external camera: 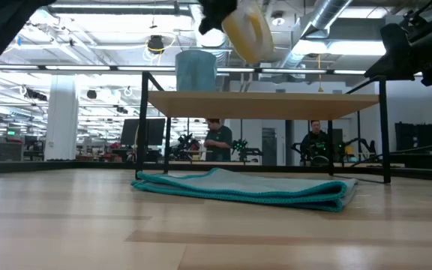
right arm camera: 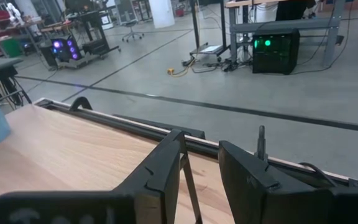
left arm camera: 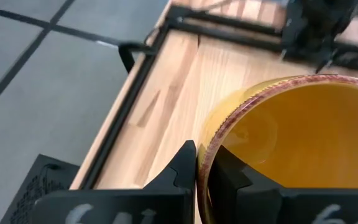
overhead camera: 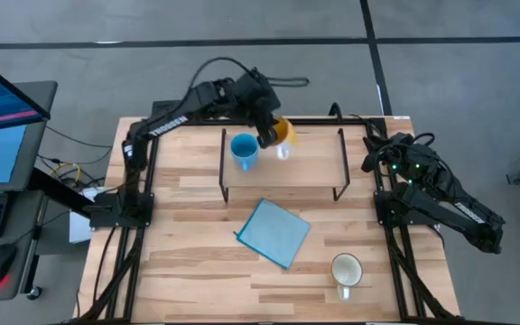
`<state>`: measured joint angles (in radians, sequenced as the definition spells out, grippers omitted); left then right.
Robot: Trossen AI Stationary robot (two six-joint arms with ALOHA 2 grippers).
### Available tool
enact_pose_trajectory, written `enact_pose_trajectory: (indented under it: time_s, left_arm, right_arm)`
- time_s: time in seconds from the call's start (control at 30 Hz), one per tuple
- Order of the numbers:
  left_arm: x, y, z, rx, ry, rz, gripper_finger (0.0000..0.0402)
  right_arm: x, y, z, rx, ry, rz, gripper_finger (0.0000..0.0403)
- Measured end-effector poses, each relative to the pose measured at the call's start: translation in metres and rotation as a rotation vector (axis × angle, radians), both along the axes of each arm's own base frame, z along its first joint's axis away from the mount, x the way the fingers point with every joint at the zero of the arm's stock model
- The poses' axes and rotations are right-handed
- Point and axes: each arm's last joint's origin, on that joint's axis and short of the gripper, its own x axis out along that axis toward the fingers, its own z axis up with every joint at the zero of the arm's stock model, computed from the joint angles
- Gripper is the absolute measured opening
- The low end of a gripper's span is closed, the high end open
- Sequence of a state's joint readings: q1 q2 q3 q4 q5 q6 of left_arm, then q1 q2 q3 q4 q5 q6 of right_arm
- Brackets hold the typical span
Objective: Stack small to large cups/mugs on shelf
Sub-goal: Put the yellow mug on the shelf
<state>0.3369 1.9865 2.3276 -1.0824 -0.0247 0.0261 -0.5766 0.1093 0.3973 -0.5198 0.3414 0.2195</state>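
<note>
The orange mug (overhead camera: 283, 131) hangs tilted in my left gripper (overhead camera: 269, 135), above the far part of the shelf (overhead camera: 314, 167); in the low view the orange mug (external camera: 247, 30) is clear of the shelf board (external camera: 276, 103). The light-blue mug (overhead camera: 244, 150) stands upright on its base on the shelf's left part, also seen as the blue mug (external camera: 196, 70). The white mug (overhead camera: 347, 270) stands on the table near the near right corner. My right gripper (right arm camera: 201, 165) is open and waits at the table's right side, beside the shelf's right end. My left gripper holds the orange mug by its rim (left arm camera: 205, 158), one finger (left arm camera: 232, 177) inside the mug and the other finger (left arm camera: 182, 168) outside its wall. The mug is lifted clear above the shelf board and tilted.
A folded blue cloth (overhead camera: 273, 232) lies on the table in front of the shelf, also seen as the cloth (external camera: 246, 187). The shelf's black legs (overhead camera: 223, 167) stand at both ends. A monitor and keyboard sit off the table's left. People stand in the room behind.
</note>
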Motion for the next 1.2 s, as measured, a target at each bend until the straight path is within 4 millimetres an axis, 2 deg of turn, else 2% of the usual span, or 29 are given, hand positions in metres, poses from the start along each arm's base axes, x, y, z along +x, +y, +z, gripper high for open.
enact_pose_trajectory:
  time_s: [0.27, 0.47, 0.7, 0.97, 1.2]
  left_arm:
    - [0.021, 0.006, -0.03, -0.028, 0.077, 0.008, 0.0005]
    - [0.024, 0.007, -0.045, -0.059, 0.144, 0.014, 0.0005]
    - [0.027, 0.008, -0.048, -0.067, 0.134, 0.026, 0.0005]
    - [0.038, 0.008, -0.069, -0.101, 0.189, 0.007, 0.0005]
    - [0.04, 0.01, -0.072, -0.11, 0.194, 0.009, 0.001]
  right_arm:
    - [0.0, 0.0, 0.0, 0.001, 0.0, 0.0, 0.0134]
    - [0.0, 0.0, 0.0, 0.001, 0.0, 0.0, 0.0134]
    - [0.0, 0.0, 0.0, 0.003, 0.003, 0.0, 0.0134]
    - [0.0, 0.0, -0.001, 0.007, 0.011, 0.001, 0.0134]
    - [0.0, 0.0, -0.002, 0.011, 0.017, 0.002, 0.0134]
